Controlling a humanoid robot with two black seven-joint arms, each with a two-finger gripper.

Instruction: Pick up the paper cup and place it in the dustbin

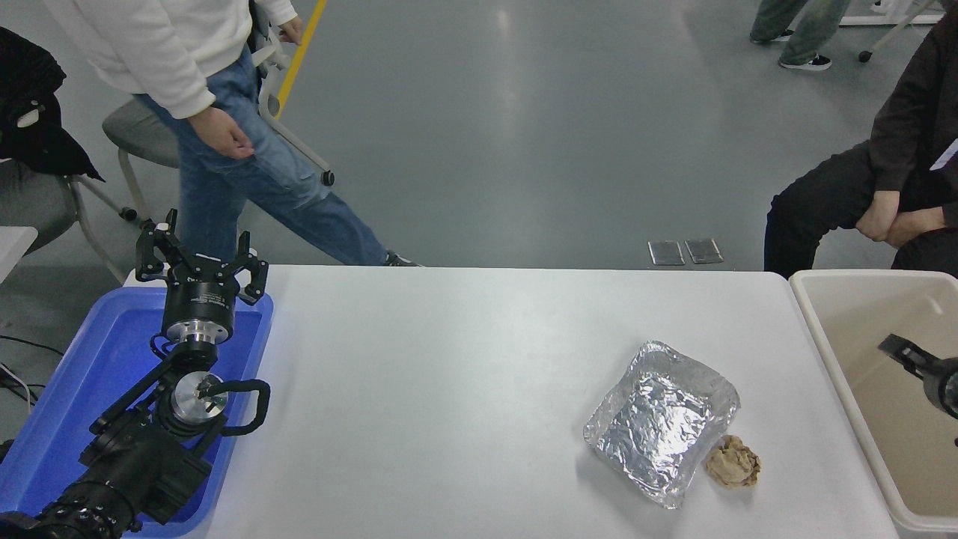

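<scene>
The paper cup does not show in the head view. The beige dustbin [812, 329] stands off the table's right end, its inside bare where I can see it. My right gripper [909, 358] reaches in from the right edge, hanging over the dustbin's inside; only its tip and part of its body show. My left arm is parked at the lower left, its gripper [200, 258] open above the far end of the blue tray.
A crumpled foil tray [662, 419] and a brown paper ball [733, 463] lie on the table's right part. A blue tray [67, 389] sits under the left arm. One person walks behind the far left edge; another sits at the far right.
</scene>
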